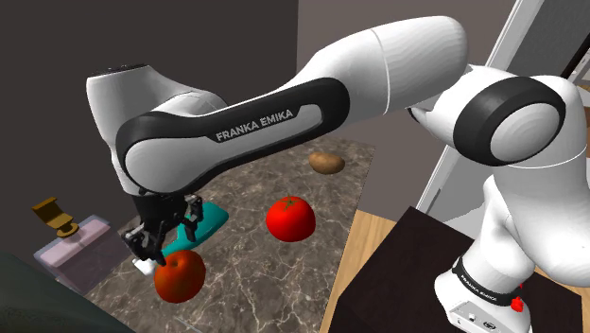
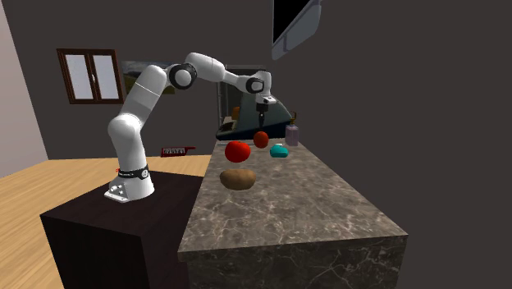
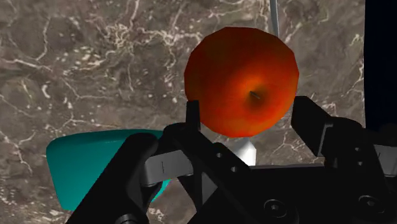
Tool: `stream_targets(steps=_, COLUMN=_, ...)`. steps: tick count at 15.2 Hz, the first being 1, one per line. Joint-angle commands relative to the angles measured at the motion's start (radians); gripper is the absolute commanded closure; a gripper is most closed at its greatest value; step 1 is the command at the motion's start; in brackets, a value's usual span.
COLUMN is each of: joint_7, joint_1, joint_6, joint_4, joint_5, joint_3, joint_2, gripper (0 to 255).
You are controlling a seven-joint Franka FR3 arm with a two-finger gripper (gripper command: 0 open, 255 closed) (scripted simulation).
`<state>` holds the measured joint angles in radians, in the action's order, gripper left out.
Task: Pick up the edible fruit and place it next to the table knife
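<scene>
A red apple [image 1: 180, 274] [image 2: 261, 139] rests on the dark marbled counter [image 1: 274, 274]. In the wrist view the apple [image 3: 245, 83] lies over a table knife. The knife's white handle [image 3: 245, 153] pokes out on one side of the fruit and its thin grey blade [image 3: 273, 16] on the other. The handle also shows as a white tip [image 1: 144, 266] beside the apple. My gripper [image 1: 151, 248] [image 2: 264, 115] [image 3: 251, 118] hovers just above the apple and is open. Its fingers [image 3: 193, 118] flank the fruit without clasping it.
A teal object [image 1: 213, 219] [image 3: 95, 162] lies close beside the gripper. A red tomato [image 1: 290, 219] and a brown potato [image 1: 326, 162] sit further along the counter. A pale bottle with a gold cap [image 1: 71, 241] stands at the shoulder view's left. The counter edge runs beside the dark stand [image 1: 416, 274].
</scene>
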<state>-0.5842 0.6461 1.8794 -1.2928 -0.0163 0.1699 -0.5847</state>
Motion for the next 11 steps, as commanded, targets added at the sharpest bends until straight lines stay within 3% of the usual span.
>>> stream_targets(steps=1, joint_7=0.0, joint_1=0.0, joint_6=0.0, joint_4=0.0, joint_5=0.0, joint_3=0.0, joint_2=0.0, gripper=0)
stream_targets(steps=4, joint_7=0.0, joint_1=0.0, joint_6=0.0, joint_4=0.0, joint_5=0.0, joint_3=0.0, joint_2=0.0, gripper=0)
stream_targets(steps=8, joint_7=0.0, joint_1=-0.002, joint_6=-0.122, joint_4=0.115, joint_5=-0.001, joint_3=0.0, joint_2=0.008, gripper=0)
stream_targets(steps=11, joint_7=0.0, joint_1=-0.002, joint_6=-0.122, joint_4=0.114, joint_5=-0.001, joint_3=0.0, joint_2=0.008, gripper=0)
